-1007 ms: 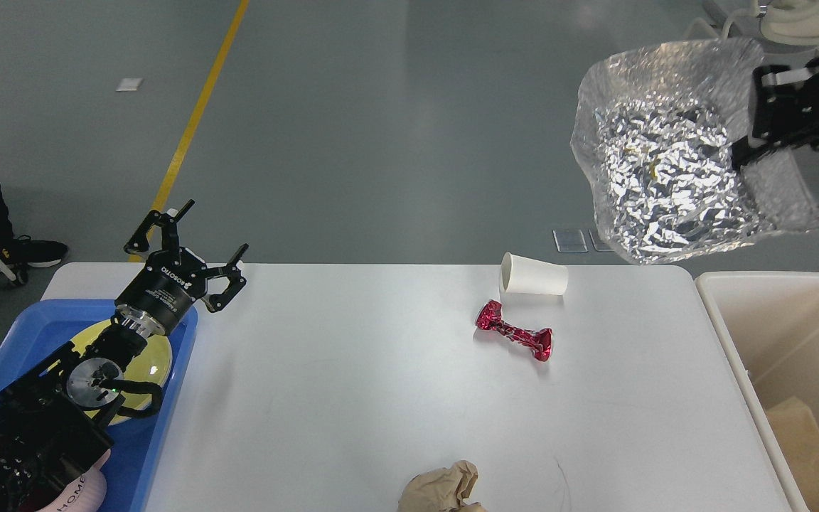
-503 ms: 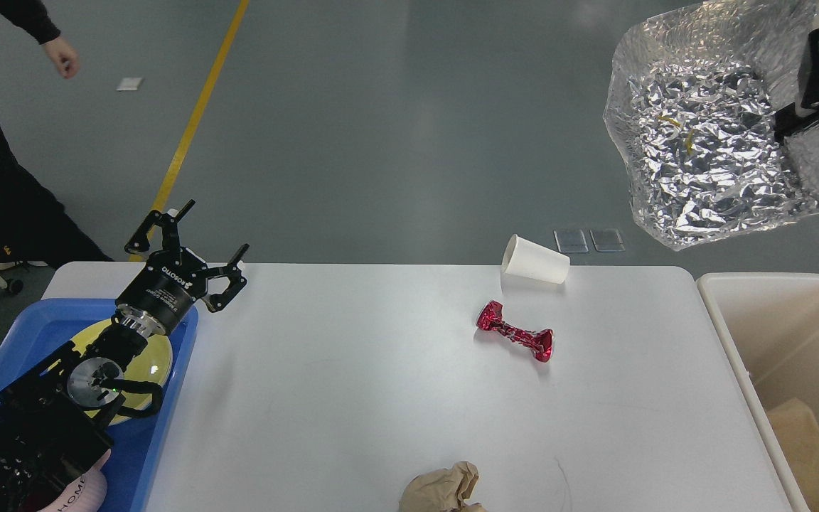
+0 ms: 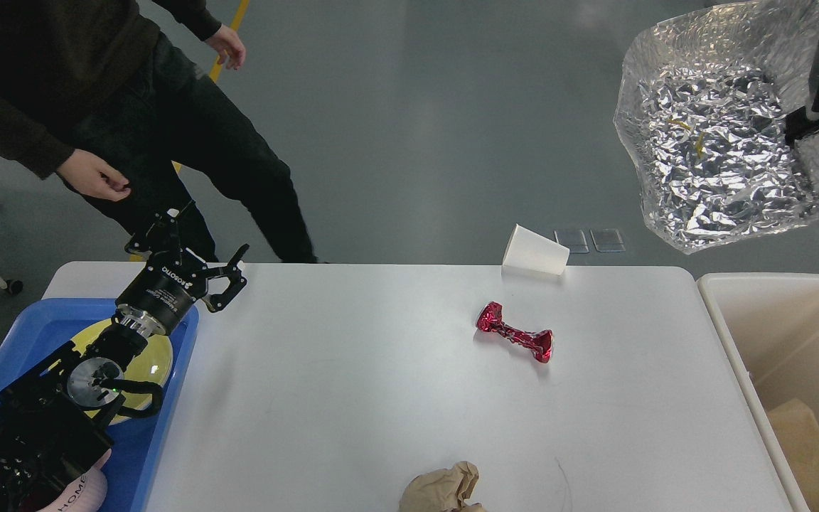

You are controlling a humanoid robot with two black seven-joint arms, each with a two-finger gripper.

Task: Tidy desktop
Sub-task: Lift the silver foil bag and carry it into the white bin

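The white desktop fills the middle of the view. On it lie a crushed red foil wrapper, a tipped white paper cup at the far edge, and a crumpled brown paper ball at the near edge. My left gripper is open above the desktop's far left corner with nothing between its fingers. At the upper right, my right gripper is shut on a crinkled silver foil bag, held high over the floor beyond the table.
A blue tray with a yellow plate sits at the left under my arm. A beige bin holding brown paper stands at the right. A person in dark clothes stands just behind the table's far left.
The foil bag in my right gripper has risen and shifted right. The paper cup has rolled slightly toward the far edge. A person has walked in close behind the table's left side.
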